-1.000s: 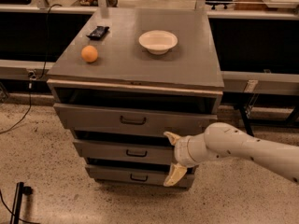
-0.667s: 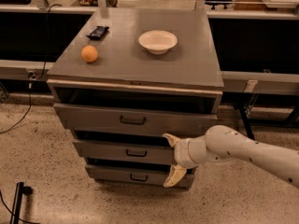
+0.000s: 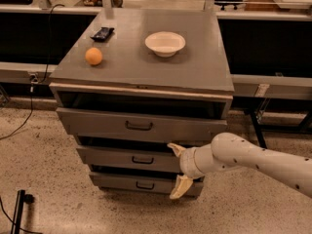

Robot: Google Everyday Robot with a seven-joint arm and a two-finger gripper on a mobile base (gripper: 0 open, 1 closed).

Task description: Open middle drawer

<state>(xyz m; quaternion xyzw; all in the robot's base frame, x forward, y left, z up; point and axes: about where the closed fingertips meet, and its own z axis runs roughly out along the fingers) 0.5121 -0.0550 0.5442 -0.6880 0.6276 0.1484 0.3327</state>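
Note:
The grey metal cabinet [image 3: 141,77] has three drawers. The middle drawer [image 3: 124,158] has a plain front and a small dark bar handle [image 3: 142,160] at its centre. My gripper [image 3: 176,171] is open in front of the drawer's right end, right of the handle. One cream finger [image 3: 174,149] points at the drawer's upper edge. The other finger [image 3: 180,187] hangs in front of the bottom drawer [image 3: 141,184]. The white arm [image 3: 253,160] comes in from the right. The top drawer [image 3: 139,123] is pulled out a little.
On the cabinet top lie an orange [image 3: 93,56], a white bowl [image 3: 165,43] and a small dark packet [image 3: 103,33]. Dark benches stand behind on both sides. A cable [image 3: 19,126] runs over the speckled floor at left. A black stand [image 3: 18,211] is at bottom left.
The gripper and arm have shifted slightly down. The drawers have not moved.

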